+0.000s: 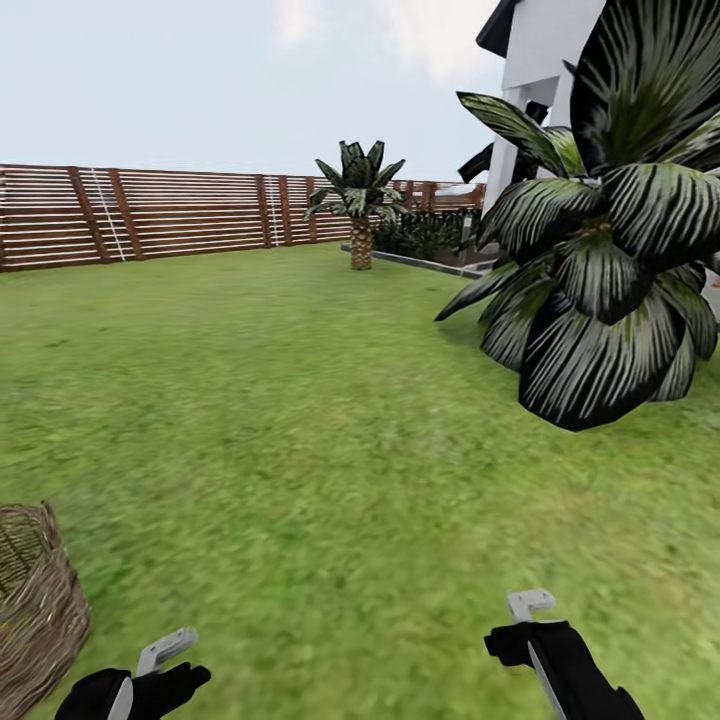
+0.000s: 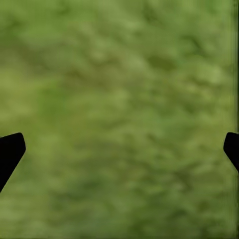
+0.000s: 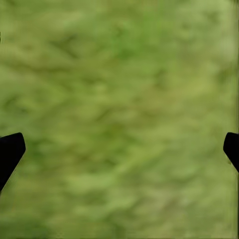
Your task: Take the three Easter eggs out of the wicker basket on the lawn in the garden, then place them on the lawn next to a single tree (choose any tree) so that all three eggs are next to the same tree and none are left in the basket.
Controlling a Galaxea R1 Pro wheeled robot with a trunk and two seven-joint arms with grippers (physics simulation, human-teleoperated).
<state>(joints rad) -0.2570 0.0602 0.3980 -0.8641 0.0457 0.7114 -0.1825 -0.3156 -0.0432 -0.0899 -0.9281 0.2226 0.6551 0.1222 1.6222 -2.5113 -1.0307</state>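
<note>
Wicker basket at open lawn's edge

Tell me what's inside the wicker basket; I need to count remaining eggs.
Only part of the wicker basket shows, at the picture's edge. Its inner woven wall is visible; no egg appears there. Its bottom is hidden by the near wall and cropped.

Head faces fence; wrists close above lawn

bright, even daylight render; soft shadowless lawn, grass blurred in both wrist views
</note>
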